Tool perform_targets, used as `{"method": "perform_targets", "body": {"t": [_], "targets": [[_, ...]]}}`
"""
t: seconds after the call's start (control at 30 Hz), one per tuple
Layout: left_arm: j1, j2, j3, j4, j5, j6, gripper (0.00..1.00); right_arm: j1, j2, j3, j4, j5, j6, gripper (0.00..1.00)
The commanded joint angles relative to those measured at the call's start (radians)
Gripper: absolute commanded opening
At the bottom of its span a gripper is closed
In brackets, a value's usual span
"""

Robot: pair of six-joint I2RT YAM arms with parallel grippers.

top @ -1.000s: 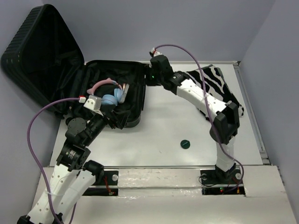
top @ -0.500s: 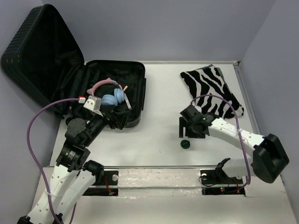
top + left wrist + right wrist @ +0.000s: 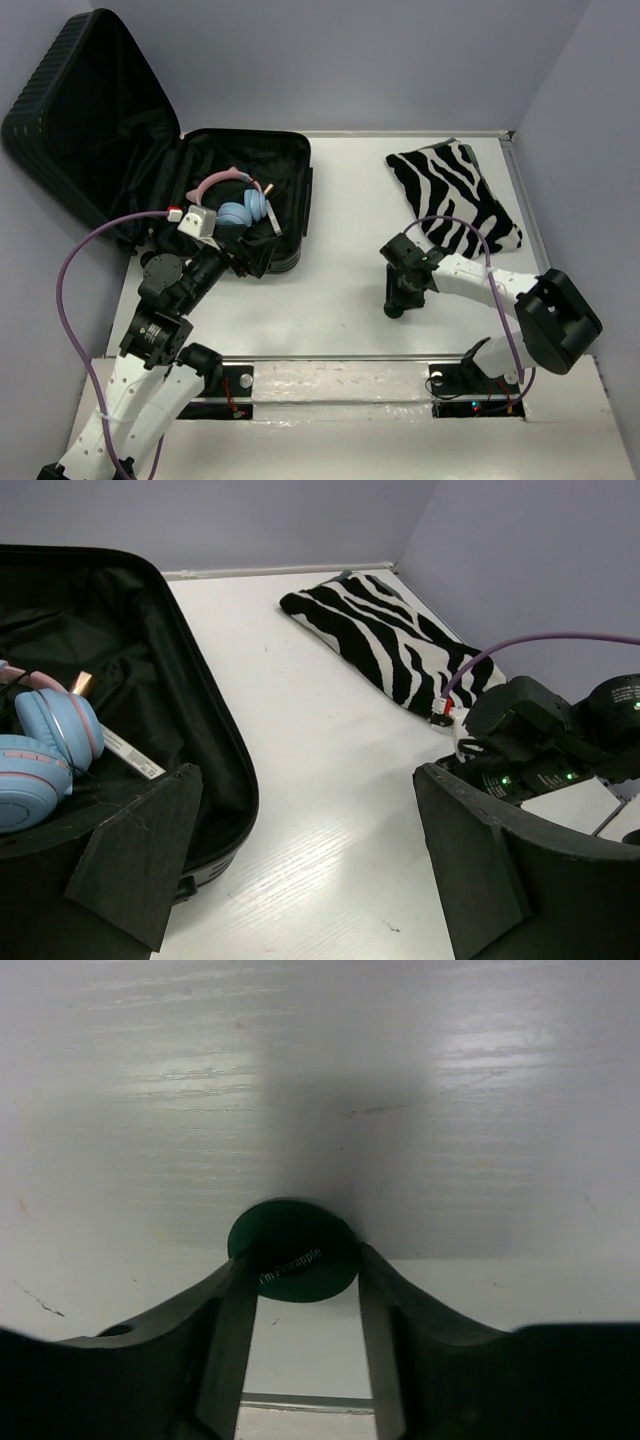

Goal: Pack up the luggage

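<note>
The luggage [image 3: 292, 150] is a black ribbed suitcase lying open at the far left, its lid [image 3: 80, 110] leaning on the wall. Blue and pink headphones [image 3: 240, 210] lie inside; they also show in the left wrist view [image 3: 45, 750]. My left gripper [image 3: 245, 258] is open and empty at the suitcase's near right corner [image 3: 225, 820], raised above the rim. My right gripper [image 3: 397, 303] points down at the table. Its fingers touch both sides of a small round green disc [image 3: 292, 1250] lying flat there.
A zebra-striped cloth [image 3: 455, 190] lies at the far right of the white table, also in the left wrist view [image 3: 385, 640]. The right arm with its purple cable [image 3: 540, 730] is right of my left gripper. Purple walls close in the back and sides.
My right arm swung from the suitcase's far right corner down to the middle of the table, then came down over the green disc. The left arm has not moved.
</note>
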Motion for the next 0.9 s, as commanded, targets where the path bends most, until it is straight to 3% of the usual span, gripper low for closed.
{"method": "perform_targets", "body": {"t": [0.0, 0.1, 0.17, 0.37, 0.47, 0.5, 0.6, 0.63, 0.67, 0.7, 0.73, 0.77, 0.8, 0.87], "targets": [[0.000, -0.010, 0.032, 0.037, 0.014, 0.013, 0.99, 0.002, 0.029, -0.006, 0.097, -0.026, 0.003, 0.40], [0.000, -0.012, 0.032, 0.037, 0.015, 0.014, 0.99, 0.013, 0.043, 0.006, 0.100, -0.019, 0.003, 0.15], [0.000, -0.010, 0.031, 0.037, 0.014, 0.014, 0.99, 0.013, 0.037, 0.025, 0.099, -0.022, 0.000, 0.08], [0.000, -0.010, 0.032, 0.037, 0.014, 0.014, 0.99, 0.033, -0.013, 0.167, 0.125, -0.049, -0.052, 0.07], [0.000, -0.005, 0.031, 0.039, 0.011, 0.013, 0.99, 0.033, 0.045, 0.379, 0.185, -0.089, -0.122, 0.07], [0.000, -0.002, 0.031, 0.039, 0.007, 0.011, 0.99, 0.033, 0.077, 0.530, 0.194, -0.106, -0.156, 0.07], [0.001, -0.004, 0.031, 0.037, -0.012, 0.006, 0.99, 0.033, 0.233, 0.751, 0.275, -0.204, -0.182, 0.07], [0.006, -0.001, 0.029, 0.037, -0.019, 0.000, 0.99, 0.033, 0.340, 0.907, 0.286, -0.230, -0.187, 0.11], [0.009, -0.001, 0.028, 0.037, -0.023, -0.003, 0.99, 0.033, 0.400, 0.995, 0.286, -0.255, -0.187, 0.22], [0.011, 0.004, 0.028, 0.035, -0.031, -0.006, 0.99, 0.033, 0.458, 1.076, 0.277, -0.313, -0.190, 0.39], [0.012, 0.005, 0.029, 0.035, -0.034, -0.006, 0.99, 0.033, 0.514, 1.238, 0.255, -0.331, -0.198, 0.77], [0.014, 0.008, 0.029, 0.034, -0.037, -0.006, 0.99, 0.033, 0.564, 1.313, 0.216, -0.335, -0.211, 0.92], [0.014, 0.010, 0.028, 0.032, -0.036, -0.006, 0.99, 0.033, 0.635, 1.367, 0.139, -0.315, -0.248, 0.97], [0.014, 0.011, 0.029, 0.031, -0.032, -0.007, 0.99, -0.009, 0.651, 1.383, 0.102, -0.290, -0.267, 0.98]]}}
